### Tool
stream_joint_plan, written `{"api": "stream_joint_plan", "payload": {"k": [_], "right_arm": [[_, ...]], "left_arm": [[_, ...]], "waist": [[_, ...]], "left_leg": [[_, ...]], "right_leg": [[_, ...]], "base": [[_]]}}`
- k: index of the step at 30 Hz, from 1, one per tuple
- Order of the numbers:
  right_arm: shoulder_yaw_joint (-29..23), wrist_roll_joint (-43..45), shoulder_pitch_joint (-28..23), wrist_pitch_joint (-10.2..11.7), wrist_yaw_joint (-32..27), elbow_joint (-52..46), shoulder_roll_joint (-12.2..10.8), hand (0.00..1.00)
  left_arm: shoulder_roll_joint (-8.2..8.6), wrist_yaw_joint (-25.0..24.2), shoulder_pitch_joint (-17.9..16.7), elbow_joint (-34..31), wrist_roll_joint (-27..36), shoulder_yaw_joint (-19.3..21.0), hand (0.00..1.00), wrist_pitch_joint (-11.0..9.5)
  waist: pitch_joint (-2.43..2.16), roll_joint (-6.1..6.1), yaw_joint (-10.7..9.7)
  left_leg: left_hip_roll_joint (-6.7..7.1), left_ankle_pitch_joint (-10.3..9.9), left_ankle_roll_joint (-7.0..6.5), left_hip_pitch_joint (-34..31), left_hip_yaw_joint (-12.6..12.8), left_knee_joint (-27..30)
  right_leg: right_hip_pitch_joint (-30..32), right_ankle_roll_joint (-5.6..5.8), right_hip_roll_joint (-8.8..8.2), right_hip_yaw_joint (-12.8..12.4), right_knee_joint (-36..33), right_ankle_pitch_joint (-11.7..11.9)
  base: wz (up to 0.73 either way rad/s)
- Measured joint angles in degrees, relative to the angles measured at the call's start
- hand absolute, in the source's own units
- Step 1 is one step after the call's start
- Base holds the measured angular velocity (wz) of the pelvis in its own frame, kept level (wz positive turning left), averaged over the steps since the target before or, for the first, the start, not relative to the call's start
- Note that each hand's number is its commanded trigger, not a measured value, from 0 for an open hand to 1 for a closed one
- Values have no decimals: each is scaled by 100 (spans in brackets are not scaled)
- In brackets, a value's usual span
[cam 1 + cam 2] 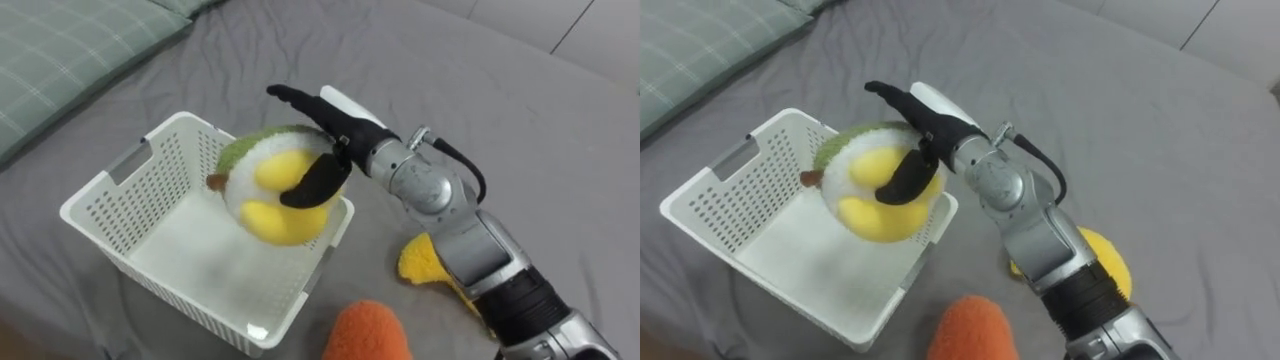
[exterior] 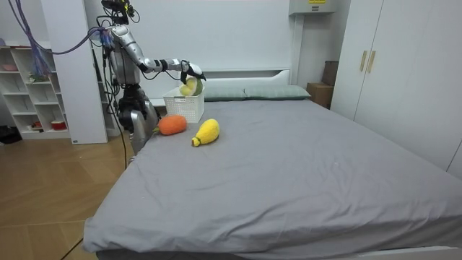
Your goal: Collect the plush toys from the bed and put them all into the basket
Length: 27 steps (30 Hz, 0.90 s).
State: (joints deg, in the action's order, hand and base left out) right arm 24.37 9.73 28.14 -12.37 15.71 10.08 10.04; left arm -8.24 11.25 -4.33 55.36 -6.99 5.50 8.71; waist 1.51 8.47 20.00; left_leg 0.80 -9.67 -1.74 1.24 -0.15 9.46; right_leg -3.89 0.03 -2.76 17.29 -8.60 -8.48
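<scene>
The right hand (image 1: 332, 140) has its thumb and fingers open, letting go of a round yellow, white and green plush toy (image 1: 268, 208), just above the white basket (image 1: 100, 195) on the bed (image 1: 520, 90). The toy looks light and squashy, so a wrap round its middle suits it. An orange toy (image 1: 365, 332) and a yellow toy (image 1: 418, 262) lie beside the basket.

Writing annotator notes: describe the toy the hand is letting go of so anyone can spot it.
On the grey bed stands a white basket. Over it the right hand is letting go of a round plush, white and yellow with a green cap; the orange toy and yellow toy lie loose on the sheet.
</scene>
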Motion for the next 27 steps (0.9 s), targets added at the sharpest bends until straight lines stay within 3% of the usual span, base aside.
{"api": "stream_joint_plan", "payload": {"k": [11,23,27], "right_arm": [[11,-1034,-2,0,334,48,-60,0],[135,-1213,-203,-13,429,295,-77,0],[126,-1212,-203,-12,363,295,-58,0]], "left_arm": [[-19,-47,-48,-18,-19,6,0,9],[-21,111,-45,53,-221,8,0,35],[-13,109,-44,122,-216,7,0,50]], "waist": [[-50,-67,117],[-62,-50,298],[-65,-44,221]], "left_leg": [[1,1,1,29,-7,5],[0,2,2,35,-8,0],[3,2,1,38,-5,6]], "right_leg": [[-5,0,0,9,4,0],[-9,0,3,3,3,0],[-16,0,-1,9,1,1]], "base": [[0],[0],[0]]}}
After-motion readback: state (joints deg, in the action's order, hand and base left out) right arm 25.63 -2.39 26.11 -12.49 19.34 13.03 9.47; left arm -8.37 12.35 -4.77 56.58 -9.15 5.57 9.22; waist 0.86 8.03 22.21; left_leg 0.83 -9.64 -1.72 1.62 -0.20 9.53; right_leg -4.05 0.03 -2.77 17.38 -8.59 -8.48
